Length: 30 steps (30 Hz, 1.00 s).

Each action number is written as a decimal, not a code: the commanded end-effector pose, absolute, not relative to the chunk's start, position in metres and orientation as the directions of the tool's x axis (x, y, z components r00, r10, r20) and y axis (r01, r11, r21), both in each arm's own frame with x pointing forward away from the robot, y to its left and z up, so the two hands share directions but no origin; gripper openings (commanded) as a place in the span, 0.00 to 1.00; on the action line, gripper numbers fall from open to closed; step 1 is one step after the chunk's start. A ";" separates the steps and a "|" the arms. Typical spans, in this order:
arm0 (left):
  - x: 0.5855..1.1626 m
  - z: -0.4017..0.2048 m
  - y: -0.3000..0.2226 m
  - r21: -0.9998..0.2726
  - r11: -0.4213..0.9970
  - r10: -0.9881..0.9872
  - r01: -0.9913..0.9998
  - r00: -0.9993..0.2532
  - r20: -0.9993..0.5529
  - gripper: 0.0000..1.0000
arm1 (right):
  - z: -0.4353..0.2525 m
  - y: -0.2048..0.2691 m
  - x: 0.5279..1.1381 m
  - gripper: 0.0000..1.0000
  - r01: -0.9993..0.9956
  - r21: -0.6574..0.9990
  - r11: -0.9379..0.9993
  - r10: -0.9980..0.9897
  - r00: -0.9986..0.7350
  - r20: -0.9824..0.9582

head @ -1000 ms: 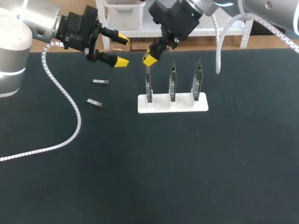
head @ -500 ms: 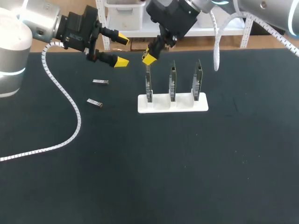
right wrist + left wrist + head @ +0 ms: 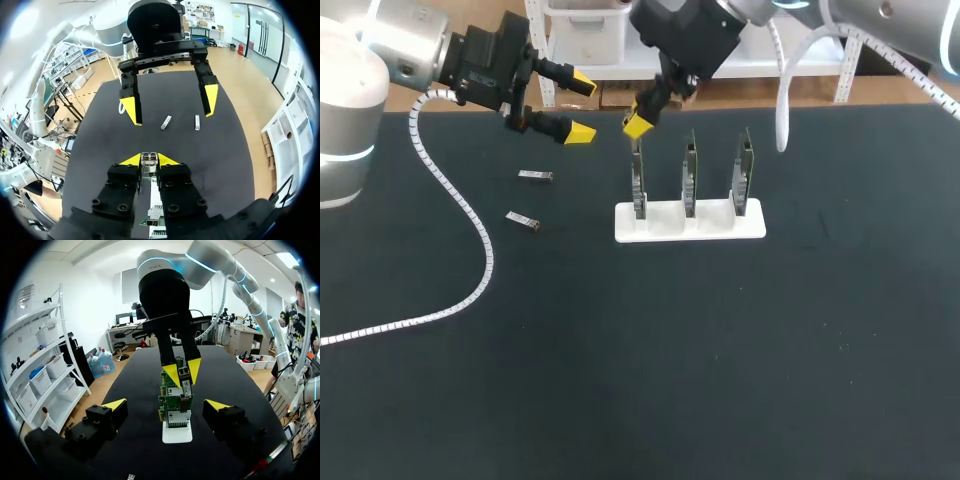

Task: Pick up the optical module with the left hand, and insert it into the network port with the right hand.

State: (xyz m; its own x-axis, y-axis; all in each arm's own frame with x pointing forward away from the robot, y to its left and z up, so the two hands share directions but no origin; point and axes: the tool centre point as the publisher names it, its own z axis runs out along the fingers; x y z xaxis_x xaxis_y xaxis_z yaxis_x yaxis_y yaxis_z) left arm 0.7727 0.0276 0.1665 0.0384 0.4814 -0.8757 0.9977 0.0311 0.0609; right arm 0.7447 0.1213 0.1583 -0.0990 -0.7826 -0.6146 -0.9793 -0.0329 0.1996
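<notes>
Jaws clamped on the optical module (image 3: 149, 160), right gripper (image 3: 638, 124) slants over the leftmost board (image 3: 638, 185) — left gripper (image 3: 582, 105) hovers, jaws apart.

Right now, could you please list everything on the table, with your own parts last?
Table: one, black, under everything.
Stand: one, white, mid-table.
Boards: three, green, upright in the stand.
Loose modules: two, silver, lying flat on the table left of the stand; the second lies nearer the camera.
Held module: one, silver, between the right fingers.
Cable: one, white spiral, trailing from the left arm across the table's left part.
Left fingers: two, yellow-tipped, open, empty, above the far edge beyond the loose modules.
Right fingers: two, yellow-tipped, shut on the held module, just above the leftmost board.
</notes>
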 end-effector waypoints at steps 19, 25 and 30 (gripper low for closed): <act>0.773 0.167 0.027 0.059 0.030 0.485 0.998 0.037 -0.874 1.00 | 0.152 0.117 0.742 0.00 -0.980 0.199 -0.030 -0.768 -0.104 -0.631; 0.773 0.167 0.027 0.059 0.030 0.485 0.998 0.037 -0.874 1.00 | 0.150 0.117 0.745 0.00 -0.978 0.204 -0.037 -0.768 -0.103 -0.633; 0.773 0.167 0.027 0.059 0.030 0.485 0.998 0.037 -0.874 1.00 | 0.153 0.117 0.747 0.00 -0.979 0.198 -0.041 -0.778 -0.093 -0.622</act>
